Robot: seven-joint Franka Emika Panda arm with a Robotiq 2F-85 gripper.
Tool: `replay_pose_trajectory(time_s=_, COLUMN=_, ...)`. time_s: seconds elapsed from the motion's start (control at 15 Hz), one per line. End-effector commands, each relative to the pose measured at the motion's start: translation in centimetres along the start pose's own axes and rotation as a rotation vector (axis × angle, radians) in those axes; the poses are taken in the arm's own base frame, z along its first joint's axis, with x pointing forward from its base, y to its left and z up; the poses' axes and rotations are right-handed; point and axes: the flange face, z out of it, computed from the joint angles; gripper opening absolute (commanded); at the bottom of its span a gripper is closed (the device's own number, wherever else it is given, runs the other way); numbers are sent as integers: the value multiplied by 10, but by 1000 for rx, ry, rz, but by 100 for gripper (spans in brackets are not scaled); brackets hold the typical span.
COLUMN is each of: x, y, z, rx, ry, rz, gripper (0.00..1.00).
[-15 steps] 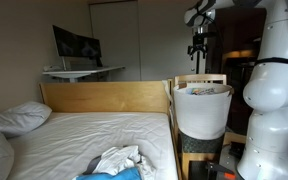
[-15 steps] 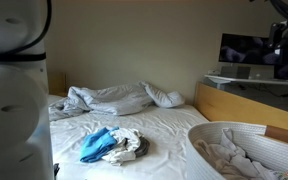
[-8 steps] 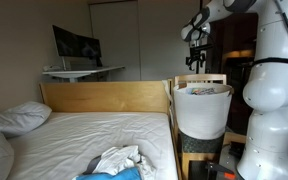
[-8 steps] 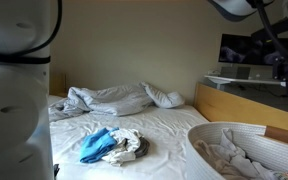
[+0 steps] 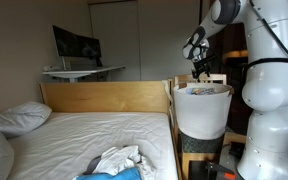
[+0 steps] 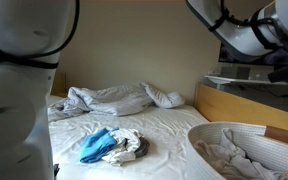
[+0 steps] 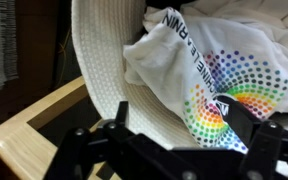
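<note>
- Holding the jaws spread wide with nothing between them, the dark fingertips [image 7: 121, 116] framing the bottom of the wrist view.
- Hovering just above the white shirt [image 7: 209, 75] with the rainbow dot print; seemingly not touching it, though the wrist view is not settling that.
- Finding that shirt lying crumpled on top of the laundry inside the white basket [image 7: 92, 70], bunched against the rim.
- Seeing the basket in an exterior view [image 5: 199, 115] standing just beside the wooden end of the bed [image 5: 84, 135], over a pale wooden frame [image 7: 29, 135].
- Judging the step in hand as lining up over the basket for a pick, with the grasp not yet begun.
- Calling next, most likely, for a straight drop onto a raised fold of the shirt, then closing on cloth alone and staying clear of the basket rim.
- Leaving a pile of clothes [image 6: 114, 145] lying well apart on the bed.
</note>
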Motion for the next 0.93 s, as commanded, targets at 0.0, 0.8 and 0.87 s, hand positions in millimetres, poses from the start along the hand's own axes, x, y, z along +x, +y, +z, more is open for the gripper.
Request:
replay_pose_trajectory(time_s=0.0, x=-12, y=4, z=43, rx=-90, ry=-65, rz=-19, gripper=100)
replay_pose_trajectory(time_s=0.8, x=-59, y=-18, z=107, rx=-137, ry=-215, rz=78, gripper=100)
replay_pose_trajectory(time_s=0.87, x=-56, y=-24, z=106, rx=-126, ry=-195, rz=89, gripper=100)
